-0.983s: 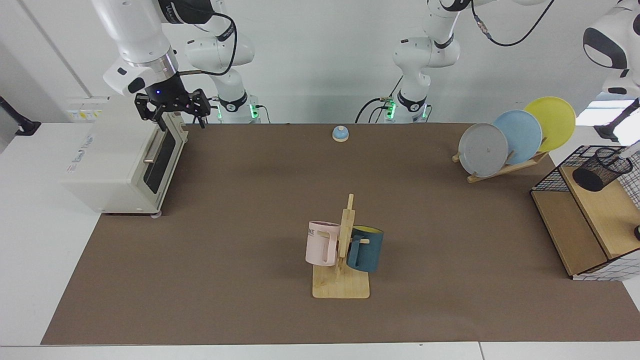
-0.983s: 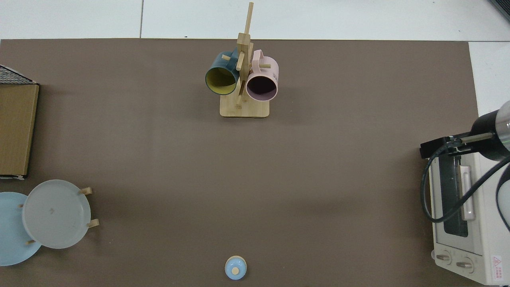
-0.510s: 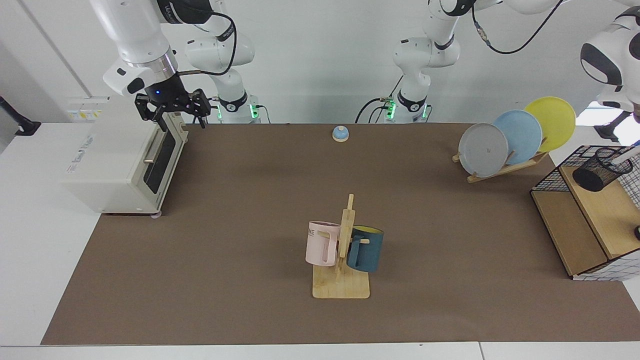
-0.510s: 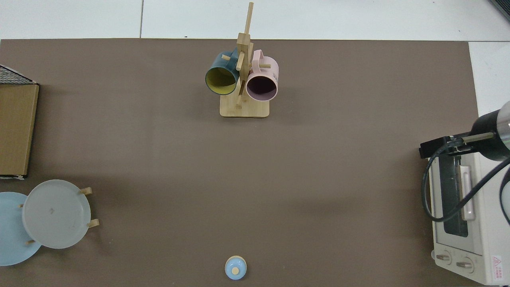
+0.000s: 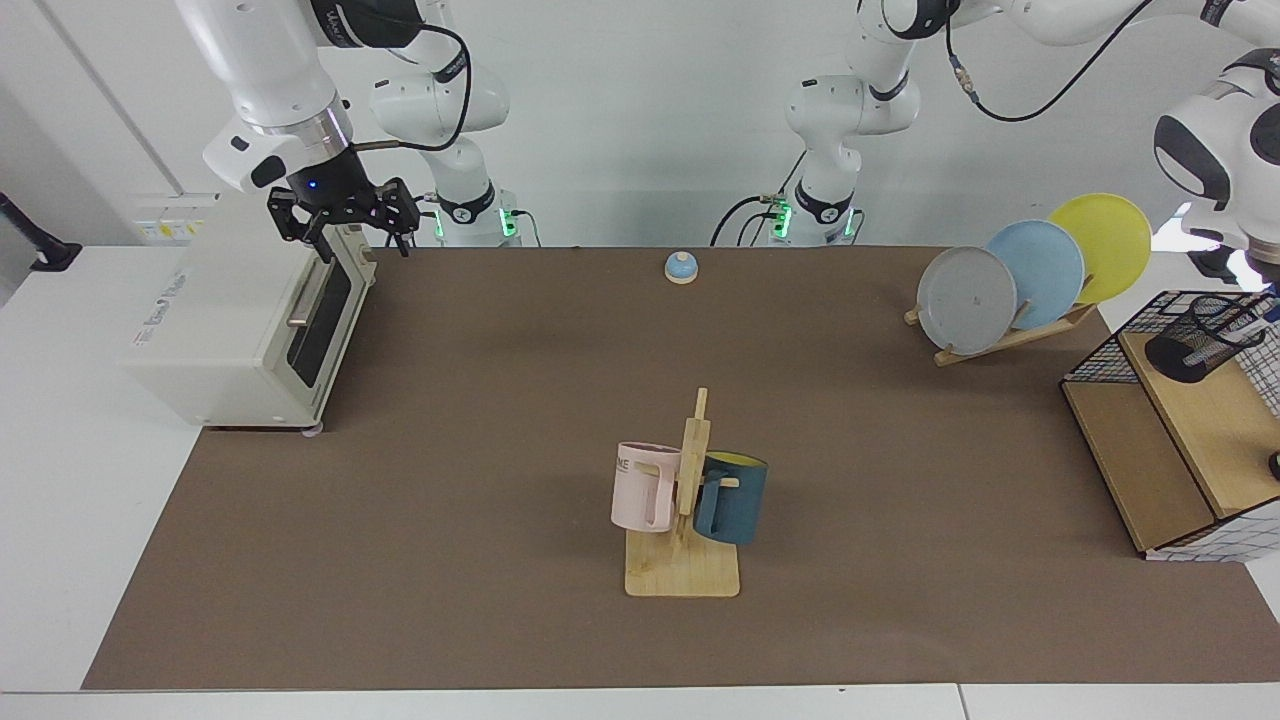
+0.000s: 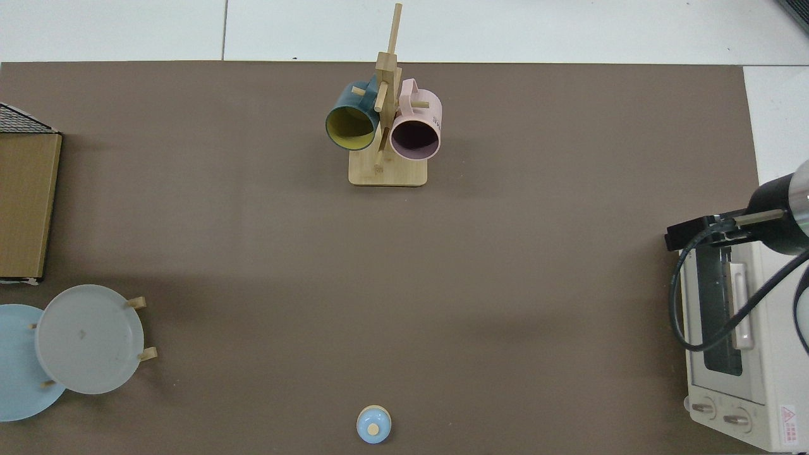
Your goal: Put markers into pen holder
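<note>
- Brown matting is covering the table, and the action is crowding the right edge of the facing view, where the pen holder (image 5: 1198, 338) is sitting on the upper wooden shelf of a wire basket (image 5: 1100, 350).
- I am seeing only a pale, bluish sliver at the holder's right rim, which I am taking for the marker (image 5: 1263, 304). It looks to be going into the cup, or is already partly in.
- I am finding the left gripper (image 5: 1268, 258) mostly cut off by the frame edge just above the holder, so I cannot tell its state.
- Compared with a second ago, the left arm's wrist is sitting lower and less white barrel is showing, so I am judging the drop nearly done.
- I am keeping the right gripper (image 5: 345, 222) waiting over the toaster oven (image 5: 240, 330) at the left, jaws apart and empty, just as before.
</note>
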{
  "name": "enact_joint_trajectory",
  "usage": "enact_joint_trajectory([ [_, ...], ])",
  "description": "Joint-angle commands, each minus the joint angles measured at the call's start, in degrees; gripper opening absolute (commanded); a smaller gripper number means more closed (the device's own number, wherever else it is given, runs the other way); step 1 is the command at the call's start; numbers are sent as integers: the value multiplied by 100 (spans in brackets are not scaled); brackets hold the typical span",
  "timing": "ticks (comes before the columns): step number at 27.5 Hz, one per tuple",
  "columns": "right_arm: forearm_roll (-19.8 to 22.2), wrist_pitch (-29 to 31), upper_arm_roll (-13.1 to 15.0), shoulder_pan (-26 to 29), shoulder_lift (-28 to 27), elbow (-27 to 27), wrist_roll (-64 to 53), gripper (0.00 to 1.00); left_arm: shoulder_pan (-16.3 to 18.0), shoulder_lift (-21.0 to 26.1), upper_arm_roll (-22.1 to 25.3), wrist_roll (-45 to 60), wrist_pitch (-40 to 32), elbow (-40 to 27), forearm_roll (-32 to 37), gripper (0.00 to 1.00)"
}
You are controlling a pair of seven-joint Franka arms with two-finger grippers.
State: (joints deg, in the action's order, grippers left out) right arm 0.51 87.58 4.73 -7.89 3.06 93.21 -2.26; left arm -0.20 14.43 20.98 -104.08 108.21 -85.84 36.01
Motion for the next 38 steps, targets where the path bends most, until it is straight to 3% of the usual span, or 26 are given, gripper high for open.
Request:
enact_joint_trajectory([
  [1,-130,58,-34,69,107,136,102,100,-68,7,-32,422,-142,103,-287,100],
  [9,-130,58,-34,69,107,136,102,100,-94,-2,-155,1512,-133,77,-1235,100],
  [13,-130,58,-34,69,107,136,102,100,-313,-19,-252,2135,-212,15,-1508,100],
  [18,-130,58,-42,69,107,136,94,100,-463,-186,-401,3575,-879,-274,-2334,100],
  [22,-130,58,-34,69,107,136,94,100,-665,-528,-542,4718,-793,-880,-2423,100],
  [27,-121,58,-34,69,107,136,102,100,-823,-1056,-612,6099,-20,-1935,-2572,100],
  [33,-130,58,-34,69,107,136,102,100,-911,-1074,-639,7207,-28,-1971,-3169,100],
  [38,-130,58,-34,69,107,136,94,100,-929,-1030,-902,8261,-106,-1717,-3258,100],
])
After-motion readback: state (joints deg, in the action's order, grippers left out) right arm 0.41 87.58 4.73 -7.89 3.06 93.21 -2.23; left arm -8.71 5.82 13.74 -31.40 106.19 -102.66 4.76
